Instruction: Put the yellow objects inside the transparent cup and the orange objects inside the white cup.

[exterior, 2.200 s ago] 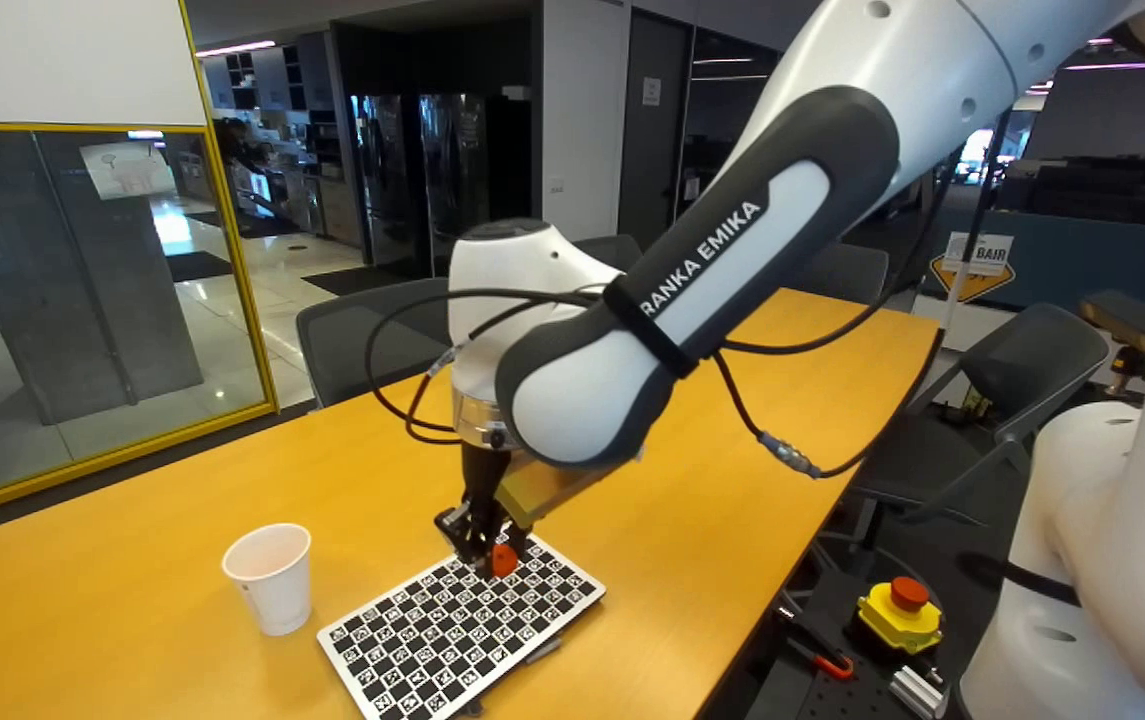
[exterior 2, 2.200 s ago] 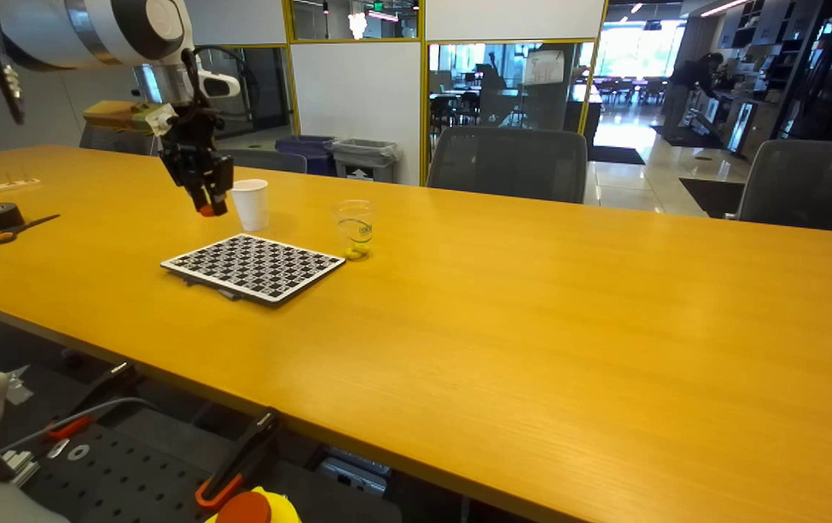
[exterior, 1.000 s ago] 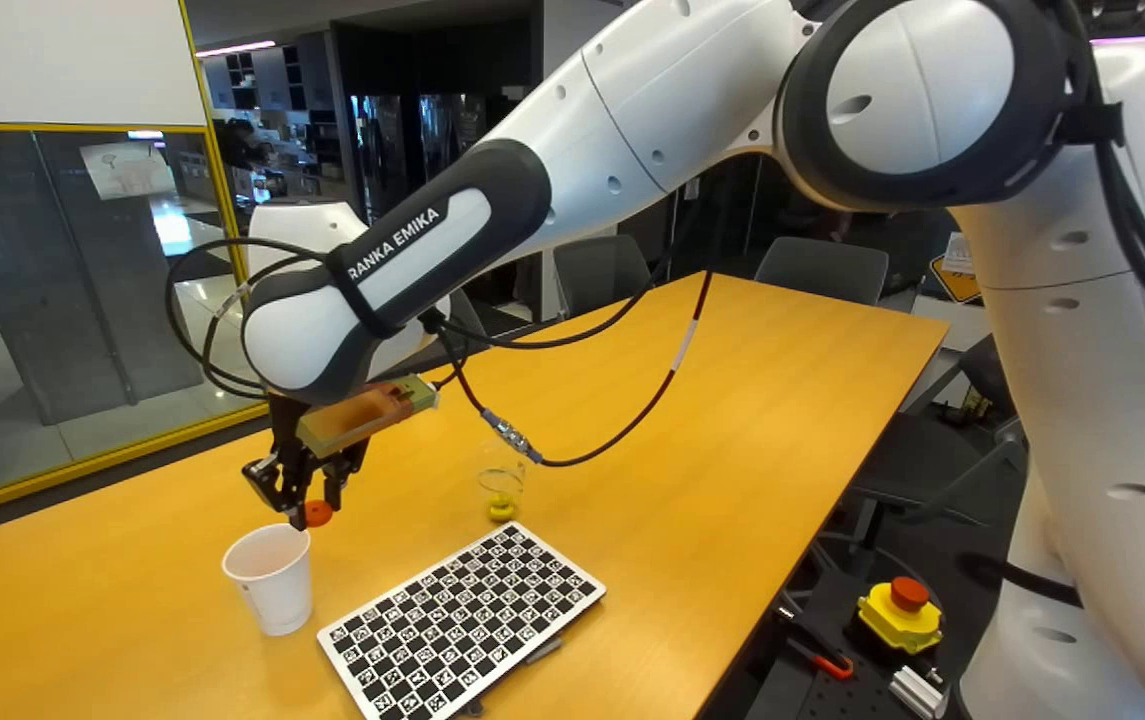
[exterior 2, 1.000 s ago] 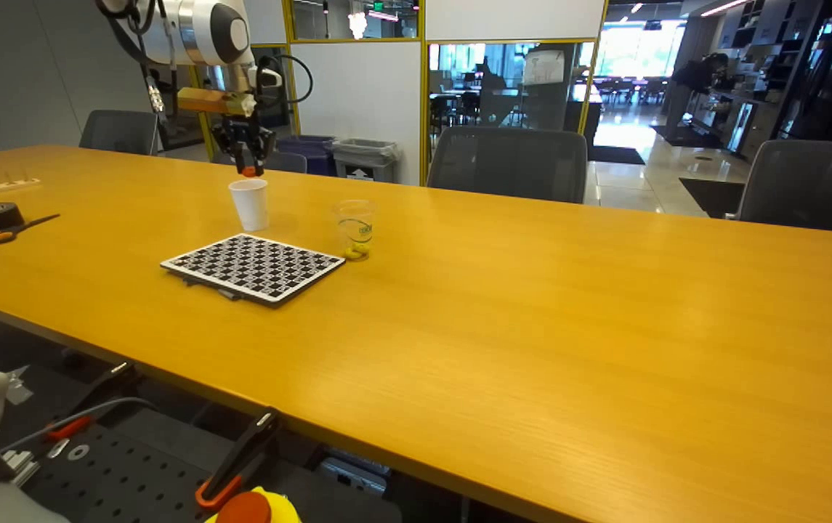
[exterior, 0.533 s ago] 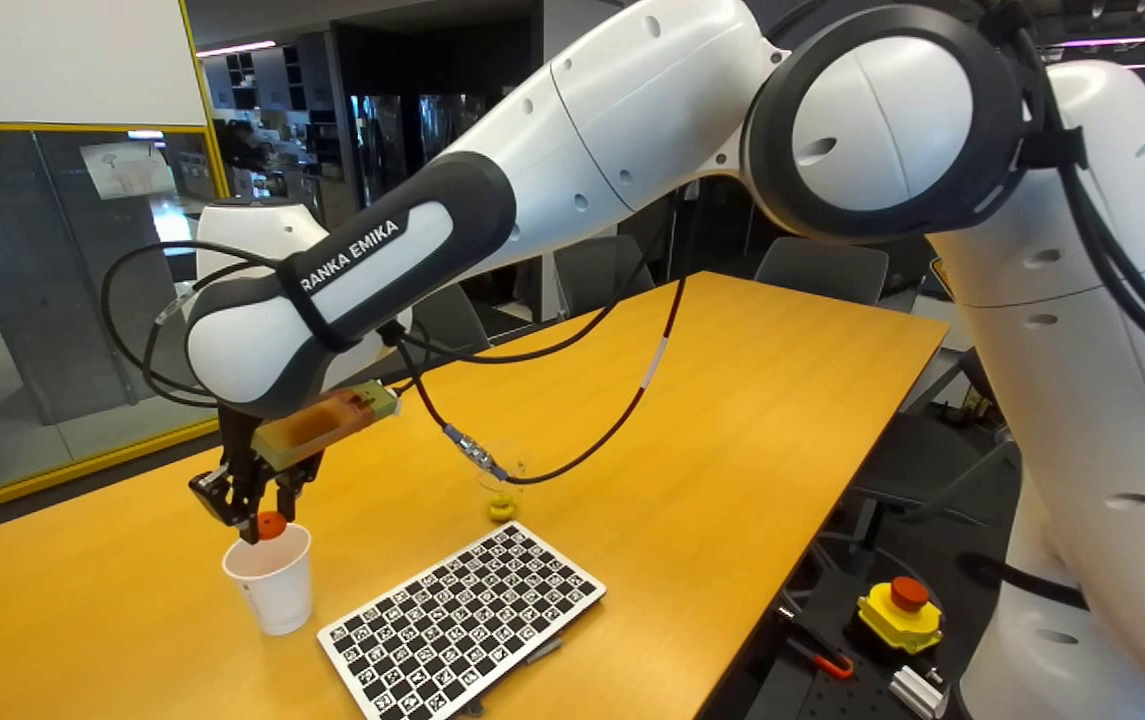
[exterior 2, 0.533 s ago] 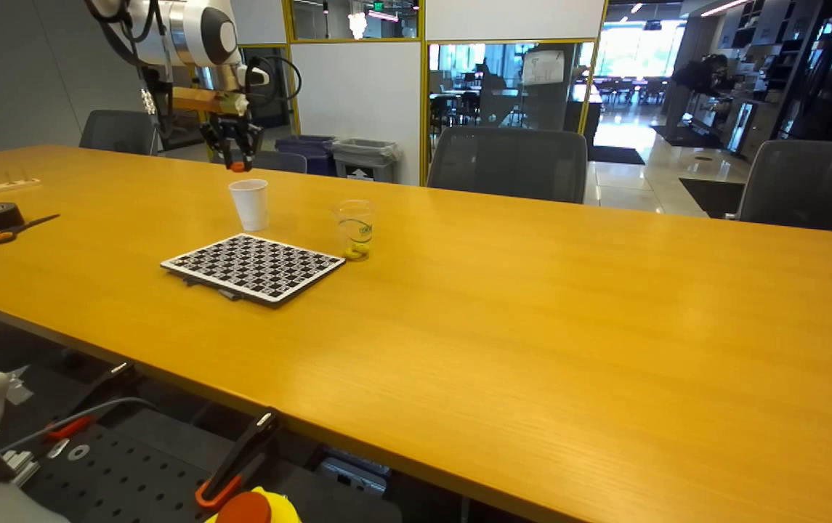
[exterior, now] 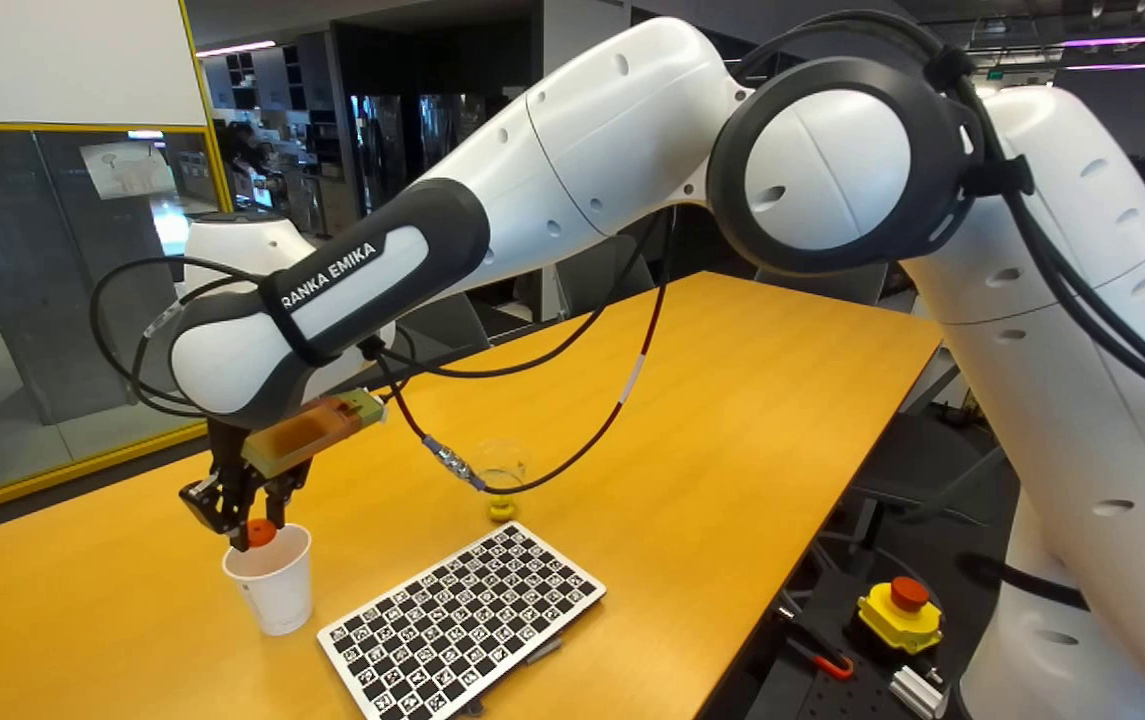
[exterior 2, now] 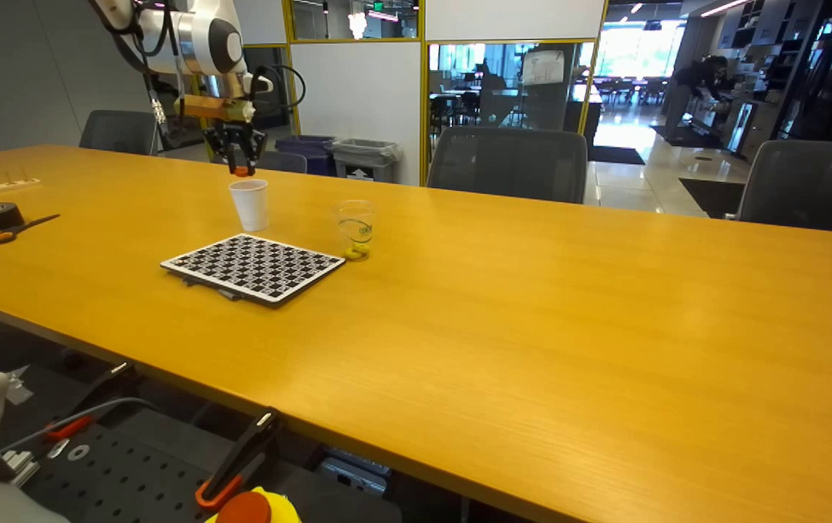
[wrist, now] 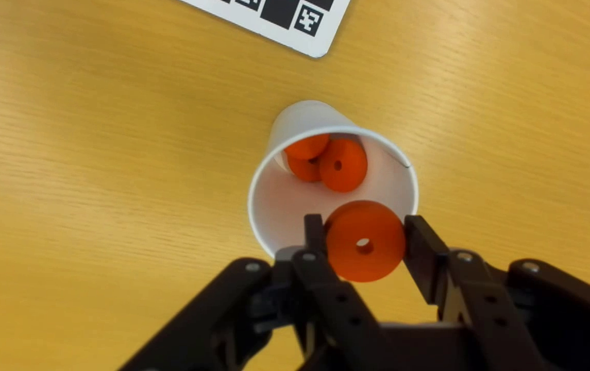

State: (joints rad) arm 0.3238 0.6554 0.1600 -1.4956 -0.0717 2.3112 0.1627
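I'm holding an orange pierced disc [wrist: 361,221] clamped in the gripper [wrist: 365,242], just above the white cup [exterior: 281,600], other orange discs [wrist: 352,171] lying inside it. I'm judging this the placing step; next I'm releasing the disc into the cup.

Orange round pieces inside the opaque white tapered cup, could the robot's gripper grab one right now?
Probably not: the black two-fingered gripper is shut on another orange round piece. The white cup is open at the top, but the gripper must likely let go first.
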